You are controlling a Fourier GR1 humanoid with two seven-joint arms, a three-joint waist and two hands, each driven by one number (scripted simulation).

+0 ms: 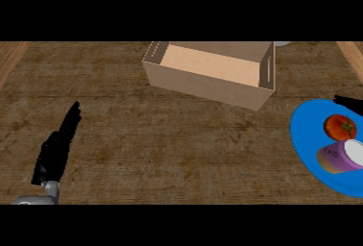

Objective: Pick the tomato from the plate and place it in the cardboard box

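Head view, contents of the counter top.

1. Counter [163,144]: brown, wood-grained surface filling the view, with paler wooden strips at the far left and far right corners.

2. Cardboard box [212,89]: open-topped, tan, standing upright at about 12 o'clock. Its inside shows only a bare pale floor. It sits turned at a slight angle to the counter's edge, nearest corner toward 4 o'clock.

3. Blue plate [312,153]: at 3 to 4 o'clock, partly cut off by the right edge of the view. Well apart from the box.

4. Tomato [340,127]: red, with a green stem star, lying on the plate's upper half. Not in the box; no hand touches it.

5. Purple object [340,157]: rounded, with a white cut face and tan end, lying on the plate just beside the tomato, toward 6 o'clock from it. What it is cannot be told.

6. Left hand [56,149]: black, at 8 to 9 o'clock, on a grey forearm rising from the lower left corner. Fingers straight and together, pointing toward 12 o'clock; it holds nothing.

7. Right hand [349,103]: only a black tip shows at the right edge, at the plate's upper rim near 3 o'clock. Whether it is spread or curled cannot be told.
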